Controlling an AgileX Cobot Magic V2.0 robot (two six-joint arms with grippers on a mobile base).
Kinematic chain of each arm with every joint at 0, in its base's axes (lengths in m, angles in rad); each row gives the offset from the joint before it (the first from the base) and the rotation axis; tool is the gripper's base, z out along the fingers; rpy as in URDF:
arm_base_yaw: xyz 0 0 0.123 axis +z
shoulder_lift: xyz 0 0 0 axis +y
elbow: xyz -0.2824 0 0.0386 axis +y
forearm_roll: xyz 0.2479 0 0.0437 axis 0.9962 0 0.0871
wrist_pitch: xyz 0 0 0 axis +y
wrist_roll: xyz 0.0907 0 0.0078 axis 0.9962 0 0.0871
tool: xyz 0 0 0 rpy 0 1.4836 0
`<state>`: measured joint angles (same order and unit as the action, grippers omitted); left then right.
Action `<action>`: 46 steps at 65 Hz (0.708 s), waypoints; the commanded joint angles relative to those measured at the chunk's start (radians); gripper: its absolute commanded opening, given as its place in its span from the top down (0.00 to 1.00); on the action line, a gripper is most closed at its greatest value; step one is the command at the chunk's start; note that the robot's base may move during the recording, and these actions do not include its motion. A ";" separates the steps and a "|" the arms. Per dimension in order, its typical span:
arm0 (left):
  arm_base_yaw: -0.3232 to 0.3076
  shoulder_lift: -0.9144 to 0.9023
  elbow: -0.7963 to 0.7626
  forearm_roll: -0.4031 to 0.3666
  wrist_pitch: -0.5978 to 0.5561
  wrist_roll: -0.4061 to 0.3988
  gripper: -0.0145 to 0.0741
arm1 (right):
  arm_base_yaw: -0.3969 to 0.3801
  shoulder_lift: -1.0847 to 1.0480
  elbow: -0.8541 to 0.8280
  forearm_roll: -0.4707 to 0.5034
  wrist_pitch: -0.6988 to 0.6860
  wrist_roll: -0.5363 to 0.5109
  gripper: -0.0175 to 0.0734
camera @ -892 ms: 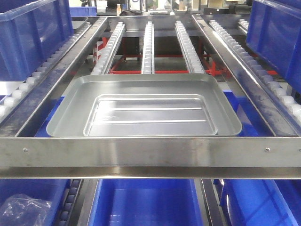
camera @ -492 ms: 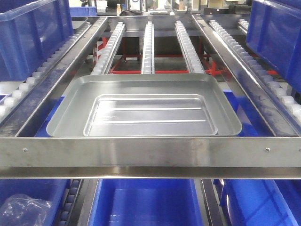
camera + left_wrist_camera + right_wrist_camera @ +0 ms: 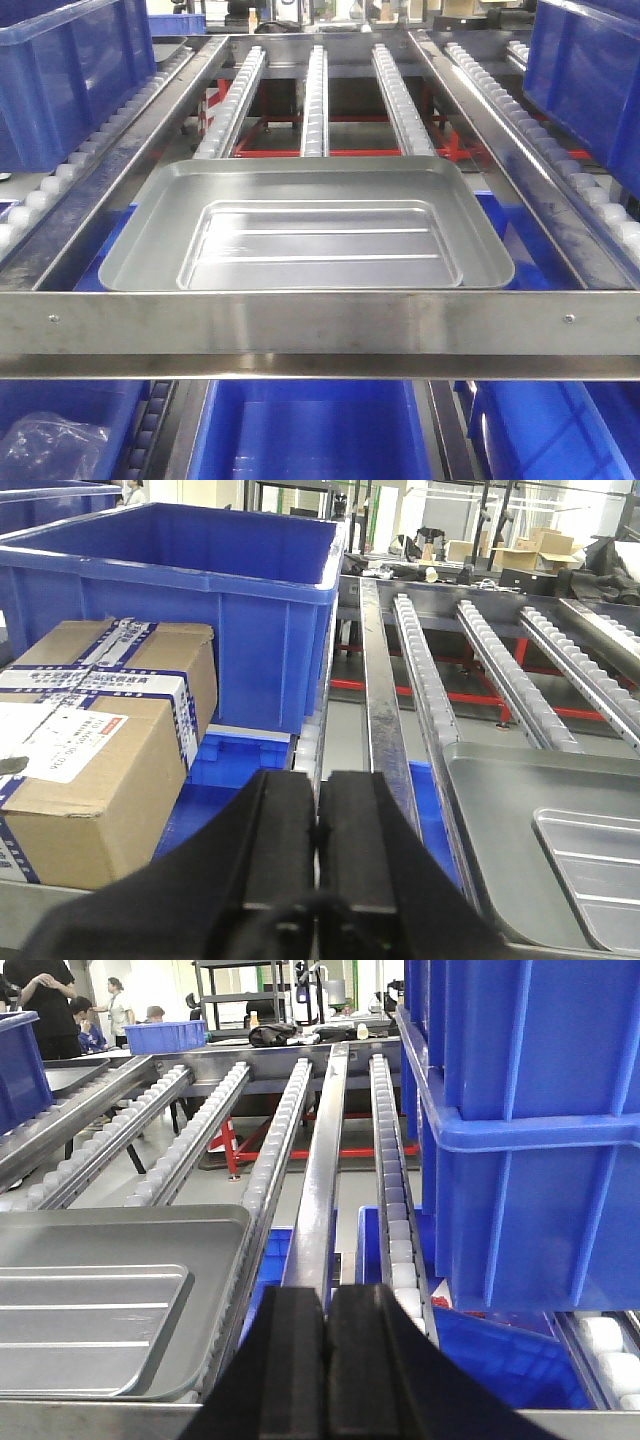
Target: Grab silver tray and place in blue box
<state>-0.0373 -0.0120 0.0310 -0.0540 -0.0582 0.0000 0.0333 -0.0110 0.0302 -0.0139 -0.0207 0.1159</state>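
**Fig.** One silver tray (image 3: pixel 310 225) is shown lying flat on three roller rails (image 3: pixel 316 100), its near rim at the steel crossbar (image 3: pixel 320 322). One blue box (image 3: pixel 310 440) is seen open on the level below. The two tools, left gripper (image 3: pixel 318 780) and right gripper (image 3: pixel 327 1295), are pressed closed, nothing held, flanking the tray.

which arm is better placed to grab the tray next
Right, by a little. The right gripper sits just beside the tray, at its right edge. The left gripper has a rail and a roller track between it and the tray. Both are shut; neither touches the tray.
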 commanded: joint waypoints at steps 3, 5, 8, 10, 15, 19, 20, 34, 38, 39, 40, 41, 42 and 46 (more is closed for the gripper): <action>-0.003 -0.011 0.003 0.008 -0.082 0.000 0.84 | -0.001 -0.020 -0.031 -0.011 -0.086 -0.006 0.75; -0.003 -0.011 -0.010 0.018 -0.077 0.000 0.84 | -0.001 -0.018 -0.051 -0.002 -0.063 0.002 0.75; -0.005 -0.011 -0.045 0.065 -0.065 0.000 0.84 | -0.001 -0.007 -0.112 0.019 0.014 0.008 0.75; -0.005 -0.009 -0.080 0.115 -0.038 0.000 0.84 | -0.001 0.010 -0.162 0.030 0.084 0.008 0.75; -0.005 0.027 -0.213 0.200 0.146 0.000 0.84 | -0.001 0.102 -0.306 0.032 0.263 0.008 0.75; -0.005 0.082 -0.306 0.198 0.294 0.000 0.84 | -0.001 0.189 -0.386 0.032 0.342 0.008 0.75; -0.005 0.105 -0.333 0.198 0.333 0.000 0.84 | -0.001 0.221 -0.409 0.032 0.358 0.008 0.75; -0.005 0.492 -0.576 0.091 0.580 0.000 0.84 | -0.001 0.657 -0.624 0.032 0.451 0.008 0.75; -0.005 0.601 -0.618 0.032 0.590 0.000 0.84 | -0.001 0.769 -0.662 0.032 0.474 0.008 0.75; -0.005 0.621 -0.629 0.020 0.590 0.000 0.84 | -0.001 0.790 -0.669 0.032 0.477 0.008 0.75; -0.005 0.640 -0.636 0.008 0.590 0.000 0.84 | -0.001 0.819 -0.677 0.032 0.478 0.008 0.75; -0.005 0.667 -0.645 -0.008 0.590 0.000 0.84 | -0.001 0.837 -0.682 0.032 0.479 0.008 0.75; -0.005 0.685 -0.651 -0.019 0.590 0.000 0.84 | -0.001 0.854 -0.687 0.032 0.479 0.008 0.75; -0.005 0.768 -0.672 -0.043 0.590 0.000 0.84 | -0.001 0.939 -0.699 0.032 0.479 0.008 0.75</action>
<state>-0.0373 0.6655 -0.5789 -0.0411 0.5893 0.0000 0.0333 0.8453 -0.6176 0.0154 0.5077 0.1238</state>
